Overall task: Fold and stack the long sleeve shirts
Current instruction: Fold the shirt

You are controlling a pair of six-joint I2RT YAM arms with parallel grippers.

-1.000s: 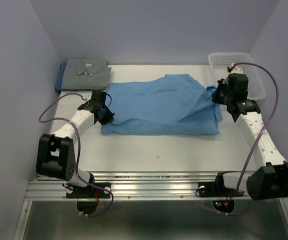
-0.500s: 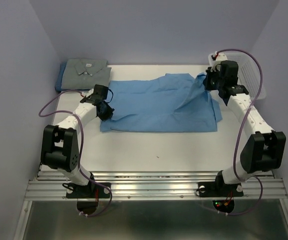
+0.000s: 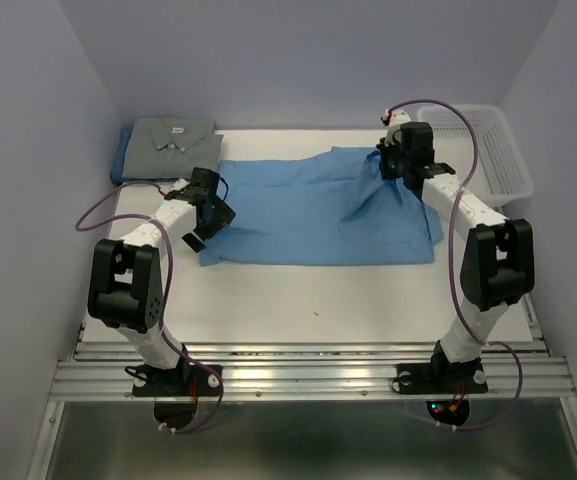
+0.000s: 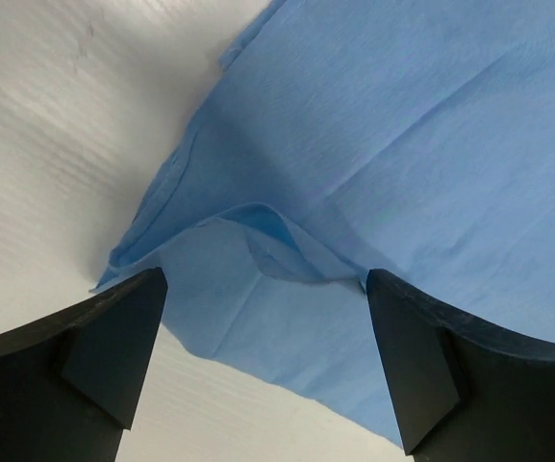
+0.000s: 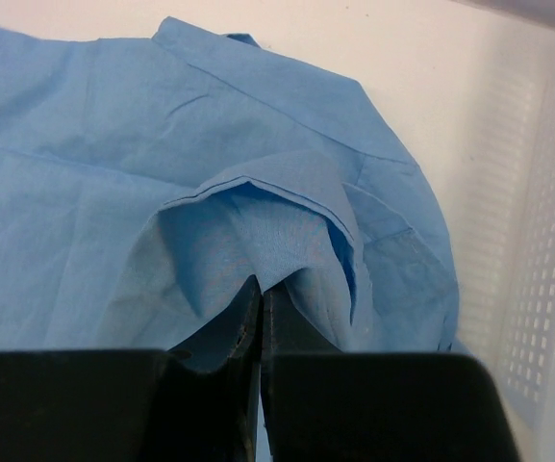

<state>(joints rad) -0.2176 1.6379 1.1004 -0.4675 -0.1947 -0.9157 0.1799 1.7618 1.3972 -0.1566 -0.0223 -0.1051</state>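
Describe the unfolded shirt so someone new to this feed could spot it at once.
On the white table, look at the middle. The light blue cloth shirt lies spread wide there, its far right corner pinched up by the right gripper. Unlike the folded grey collared shirt in the far left corner, it is unfolded.

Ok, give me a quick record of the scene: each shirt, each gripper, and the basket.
light blue shirt: spread mid-table, right part pulled up into a fold
grey shirt: folded, far left corner, on top of the darker blue shirt
left gripper: open above the light blue shirt's left edge, holding nothing
right gripper: shut on the raised fold
basket: white mesh, far right
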